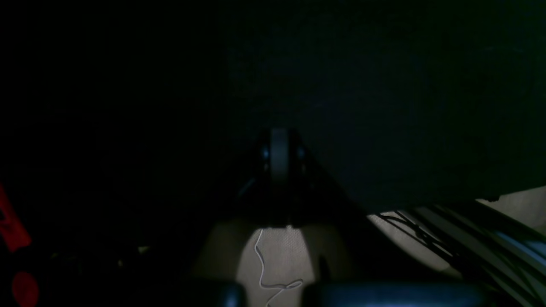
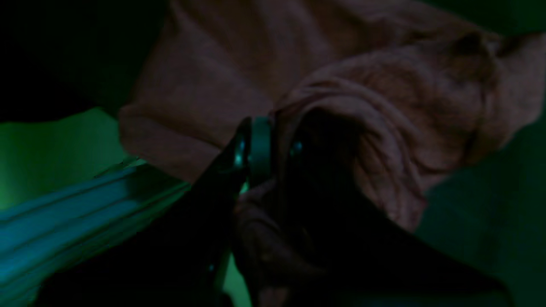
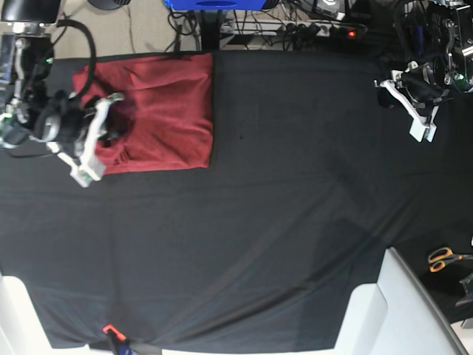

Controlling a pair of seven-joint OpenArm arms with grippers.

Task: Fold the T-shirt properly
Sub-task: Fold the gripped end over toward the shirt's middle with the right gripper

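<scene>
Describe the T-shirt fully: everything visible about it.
The T-shirt is plain brick-red, thin soft knit, with no print showing. It lies folded into a rough rectangle on the black table cloth near the far corner on the base view's left. Most of it lies flat, but the edge by the right pincer is bunched and wrinkled; that pincer is shut on a gathered fold of it.

A robotics lab: a table draped in black cloth [image 3: 295, 222], a tangle of cables and a power strip [image 3: 318, 28] beyond it, orange-handled scissors [image 3: 443, 259] nearby.
</scene>
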